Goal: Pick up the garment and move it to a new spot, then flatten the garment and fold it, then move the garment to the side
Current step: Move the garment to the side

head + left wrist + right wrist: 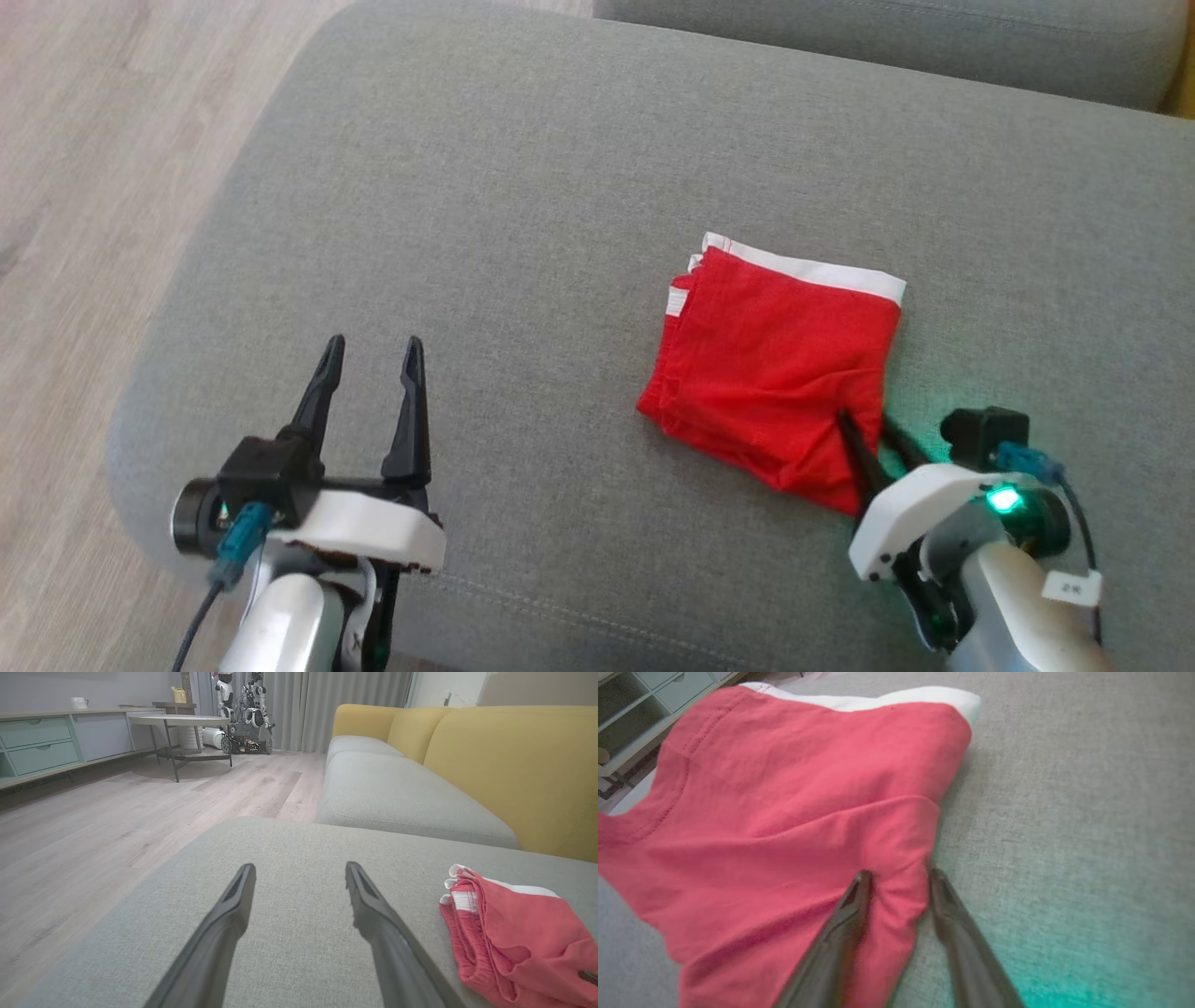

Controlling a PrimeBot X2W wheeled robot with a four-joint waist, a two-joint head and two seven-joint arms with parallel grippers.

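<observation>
The garment (775,364) is a red piece with a white band, folded into a rough square on the right half of the grey sofa cushion (523,233). My right gripper (864,420) is at its near right corner, one finger on top of the cloth and the other at its edge. In the right wrist view the garment (784,812) bunches into a ridge between the fingers of this gripper (900,875), which stand partly apart. My left gripper (373,343) hovers open and empty over the cushion's left half. The left wrist view has this gripper (300,868) with the garment (518,933) to its right.
Wooden floor (75,187) lies beyond the cushion's left edge. A second grey cushion (887,37) adjoins at the back, under a yellow backrest (514,765). Far across the room stand a round table (180,721), a pale green cabinet (37,742) and another robot (243,714).
</observation>
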